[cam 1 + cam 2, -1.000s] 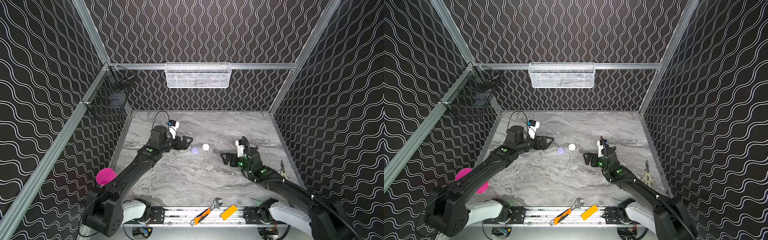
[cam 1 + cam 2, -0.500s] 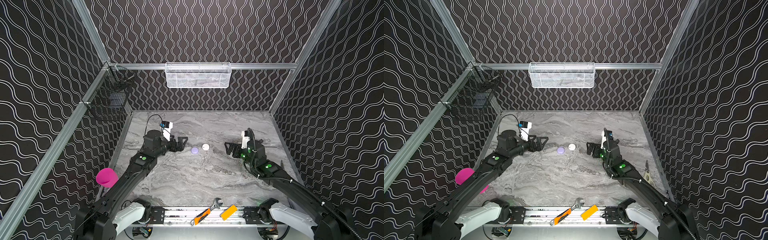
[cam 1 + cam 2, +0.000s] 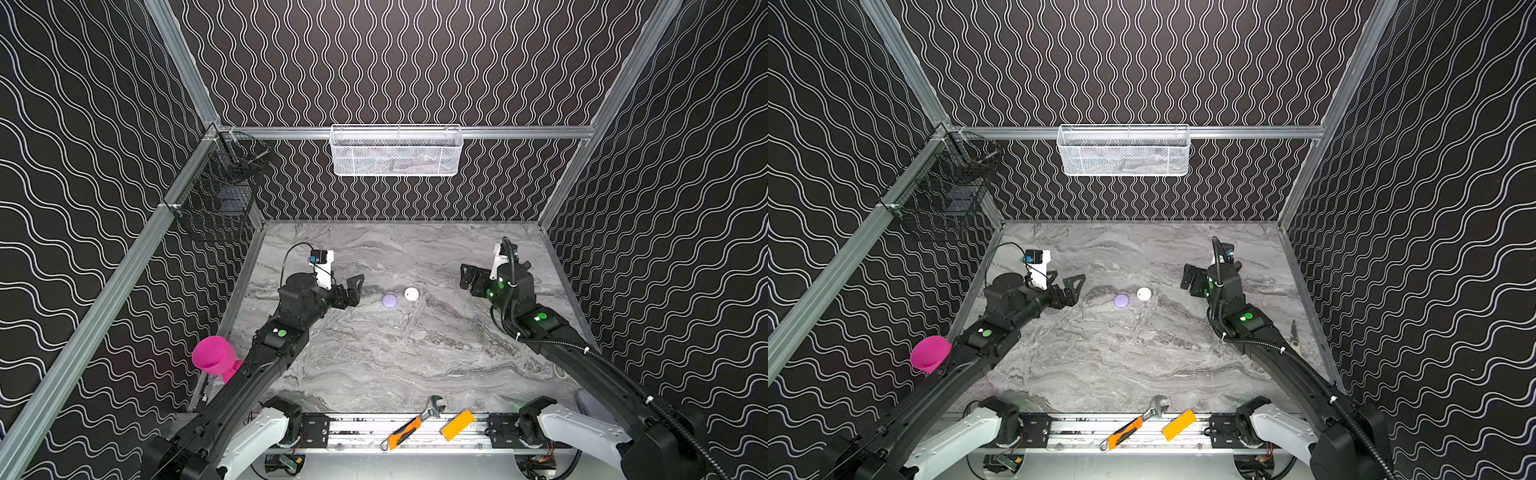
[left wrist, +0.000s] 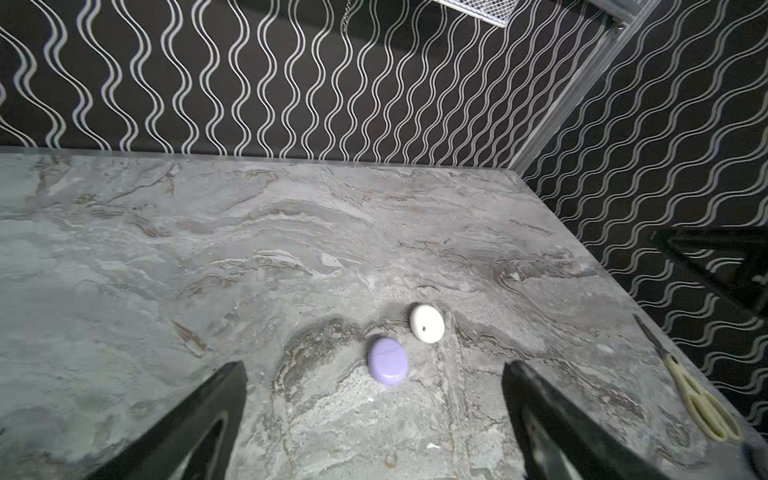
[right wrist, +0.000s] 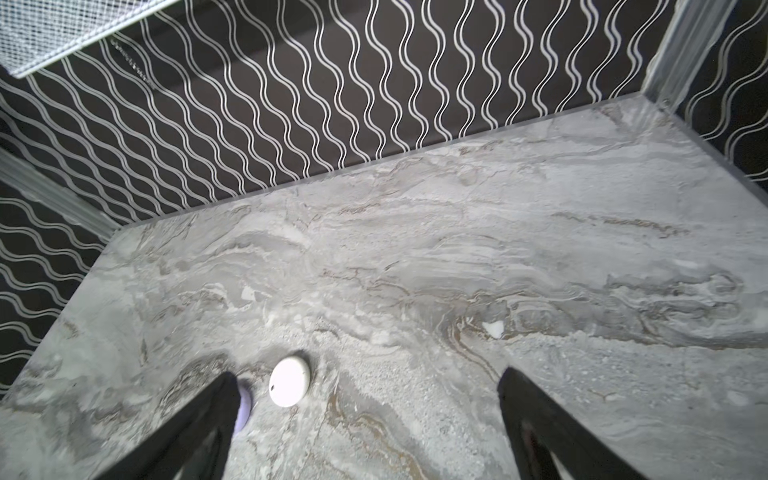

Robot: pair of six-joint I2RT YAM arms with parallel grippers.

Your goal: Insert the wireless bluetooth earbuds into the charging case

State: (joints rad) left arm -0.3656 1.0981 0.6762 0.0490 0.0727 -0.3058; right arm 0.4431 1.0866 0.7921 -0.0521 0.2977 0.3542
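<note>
With left gripper (image 3: 353,291) and right gripper (image 3: 468,281) spread empty, the shut round lavender plastic case (image 3: 390,301) and round white plastic case (image 3: 411,294) are left untouched; no earbuds being seen, lid-opening is judged next.

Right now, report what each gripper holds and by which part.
Nothing is held. The left gripper and right gripper stand open, apart from the lavender case and white case on the table.

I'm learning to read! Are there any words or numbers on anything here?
No text can be read anywhere.
The lavender case: plain, only a thin seam line.
The white case: plain, only a small dark dot.
The wrench: any marking is too small to tell.
</note>
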